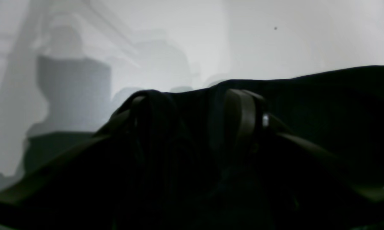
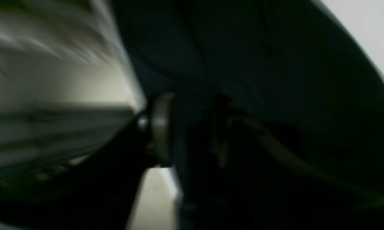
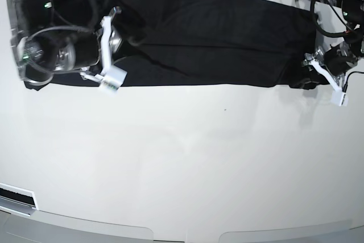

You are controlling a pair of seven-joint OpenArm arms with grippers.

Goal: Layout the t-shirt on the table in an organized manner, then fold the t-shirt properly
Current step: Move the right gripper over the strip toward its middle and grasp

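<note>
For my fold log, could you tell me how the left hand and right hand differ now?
The left hand shows sharp and spread open, at the t-shirt's end on the base view's right; the right hand is smeared, its opening unclear, at the opposite end. Both are at black cloth on the white table.

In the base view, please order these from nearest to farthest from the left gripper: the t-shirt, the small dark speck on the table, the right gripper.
Measured from the left gripper, at the view's right:
1. t-shirt, right at it, spread across the table's far side.
2. small dark speck, toward the middle.
3. right gripper, at the view's far left.
</note>
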